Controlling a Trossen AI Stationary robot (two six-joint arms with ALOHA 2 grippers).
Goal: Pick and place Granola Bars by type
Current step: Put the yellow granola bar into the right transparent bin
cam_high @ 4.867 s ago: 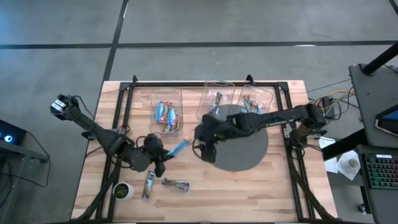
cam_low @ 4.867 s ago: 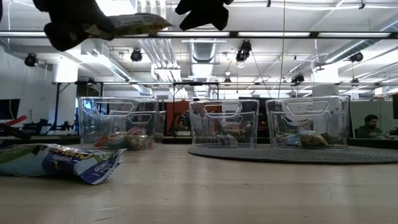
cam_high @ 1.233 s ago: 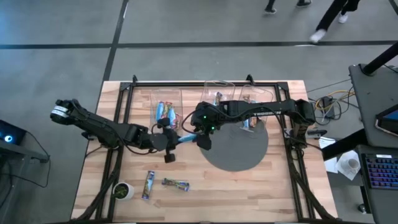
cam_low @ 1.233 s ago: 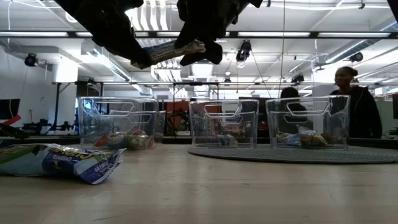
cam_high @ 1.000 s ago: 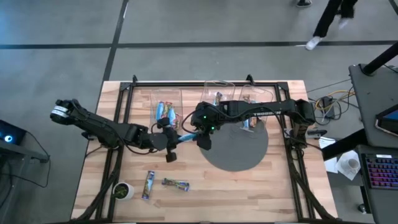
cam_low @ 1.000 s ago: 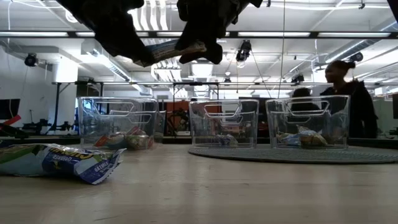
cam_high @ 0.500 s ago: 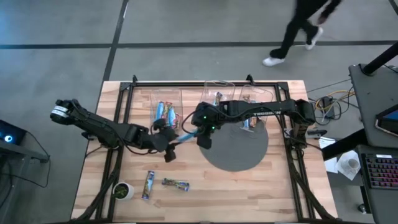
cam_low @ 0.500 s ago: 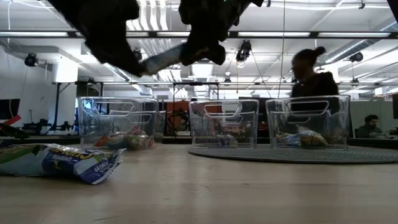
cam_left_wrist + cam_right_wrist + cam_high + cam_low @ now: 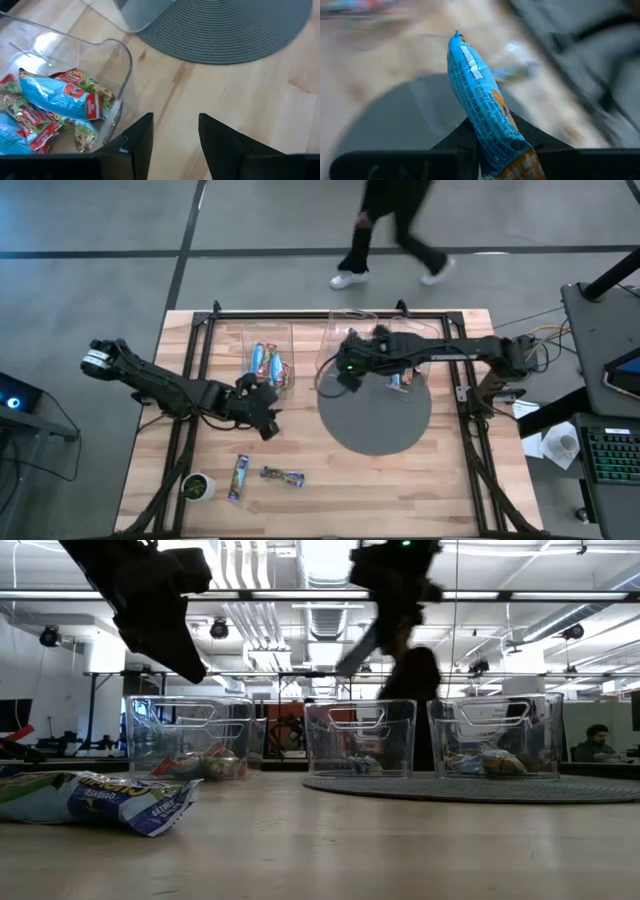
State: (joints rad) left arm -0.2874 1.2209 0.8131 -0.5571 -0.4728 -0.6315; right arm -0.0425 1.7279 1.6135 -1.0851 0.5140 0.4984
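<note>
Pale wooden worktop (image 9: 400, 480) under a black frame. Three clear plastic bins (image 9: 268, 358) along twelve o'clock, wrapped bars inside. Round grey mat (image 9: 375, 420) at centre. Two loose wrapped bars (image 9: 240, 477) toward seven o'clock, beside a small white cup (image 9: 198, 486).

Handover done: light blue bar (image 9: 482, 117) has passed from left gripper (image 9: 175, 132) to right gripper (image 9: 345, 370). Left fingers now parted, empty, drawn back beside left bin (image 9: 268, 332). Right arm has carried the bar toward middle bin (image 9: 345, 320). Person (image 9: 392, 225) walked leftward behind the table.
</note>
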